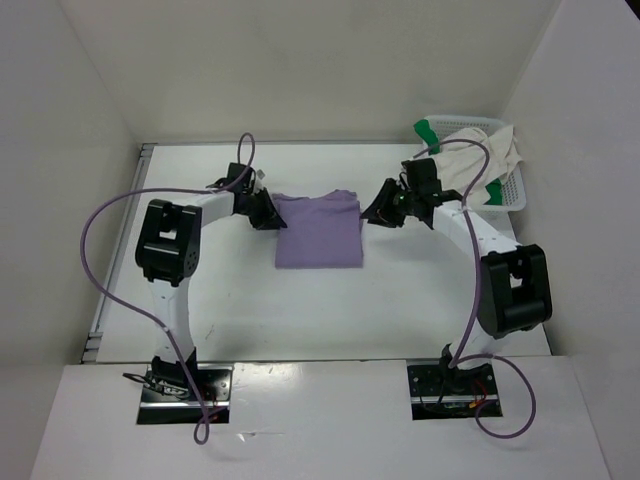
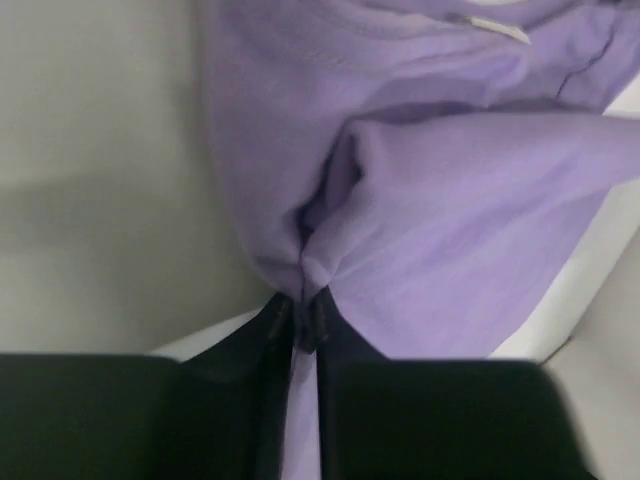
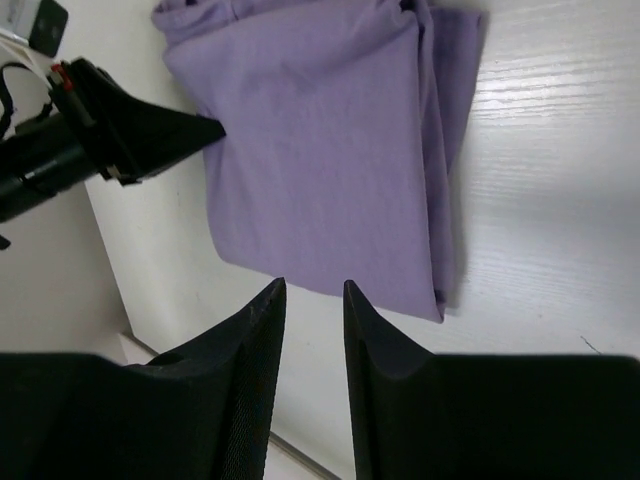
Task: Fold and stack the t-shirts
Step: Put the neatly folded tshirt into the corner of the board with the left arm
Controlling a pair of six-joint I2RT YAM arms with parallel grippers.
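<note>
The purple shirt lay folded mid-table. Only the left wrist view showed the left gripper clenched on its bunched edge. The right wrist view showed the right gripper parted and empty above the shirt's near edge. The overhead view alone showed the cream shirt and green shirt heaped in the basket.

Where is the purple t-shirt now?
In the top view, the purple t-shirt lies folded on the table, its left edge pinched by the left gripper, the right gripper open beside its right edge.
</note>
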